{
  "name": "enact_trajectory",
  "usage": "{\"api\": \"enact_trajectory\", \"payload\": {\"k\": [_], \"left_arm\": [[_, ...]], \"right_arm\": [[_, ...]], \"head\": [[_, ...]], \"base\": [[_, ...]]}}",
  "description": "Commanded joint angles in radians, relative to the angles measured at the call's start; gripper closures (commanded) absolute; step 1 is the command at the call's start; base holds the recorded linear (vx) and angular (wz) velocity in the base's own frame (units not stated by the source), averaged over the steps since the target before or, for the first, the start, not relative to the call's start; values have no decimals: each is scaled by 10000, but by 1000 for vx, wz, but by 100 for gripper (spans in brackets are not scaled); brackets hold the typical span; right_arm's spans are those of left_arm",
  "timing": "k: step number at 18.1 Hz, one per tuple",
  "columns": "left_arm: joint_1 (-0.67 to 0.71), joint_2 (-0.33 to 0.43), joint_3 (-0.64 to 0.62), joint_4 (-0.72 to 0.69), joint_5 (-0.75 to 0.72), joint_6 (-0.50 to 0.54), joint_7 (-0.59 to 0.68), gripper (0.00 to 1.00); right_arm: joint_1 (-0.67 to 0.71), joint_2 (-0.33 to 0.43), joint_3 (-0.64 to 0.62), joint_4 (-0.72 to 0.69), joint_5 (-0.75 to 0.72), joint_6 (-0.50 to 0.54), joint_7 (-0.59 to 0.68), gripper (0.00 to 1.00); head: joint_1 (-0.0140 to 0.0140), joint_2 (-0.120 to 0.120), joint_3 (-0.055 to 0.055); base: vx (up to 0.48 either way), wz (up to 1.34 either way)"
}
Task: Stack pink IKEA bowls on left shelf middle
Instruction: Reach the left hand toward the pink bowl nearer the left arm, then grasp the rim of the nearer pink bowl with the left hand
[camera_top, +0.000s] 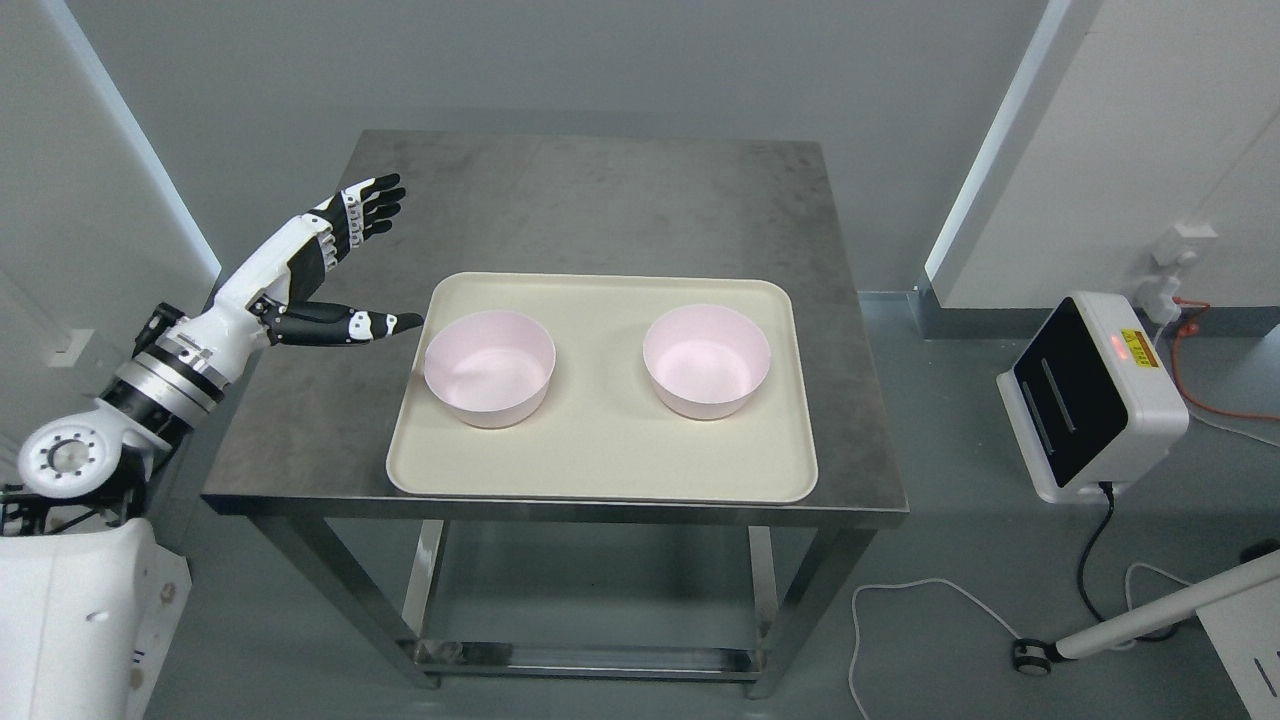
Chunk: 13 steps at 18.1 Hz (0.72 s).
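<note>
Robot hand (335, 265) spread beside tray (600, 470) holding two pink bowls (489, 367).

walls (560, 60): grey | floor (930, 420): grey | metal table (600, 200) | white device (1095, 400)

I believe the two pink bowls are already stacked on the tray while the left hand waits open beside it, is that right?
Not quite: the head view shows the two bowls standing apart, side by side on the tray, not stacked. The left hand is indeed open beside it.
</note>
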Motion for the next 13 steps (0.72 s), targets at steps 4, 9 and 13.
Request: {"api": "enact_trajectory", "payload": {"k": [4,9,13], "left_arm": [[-2088,1622,-4365,518,-1833,1126,-424,8],[-2105,1116,-4983,687,-3231,1126,-992,15],[-2090,687,-5167,687,-3967,1126,-992,18]], "right_arm": [[0,-175,-108,0,77,4,-8,0],[0,-175,-92,0,77,4,-8,0],[0,-175,-107,0,77,4,-8,0]], "head": [[0,0,0],[0,0,0],[0,0,0]], "base": [[0,0],[0,0],[0,0]]}}
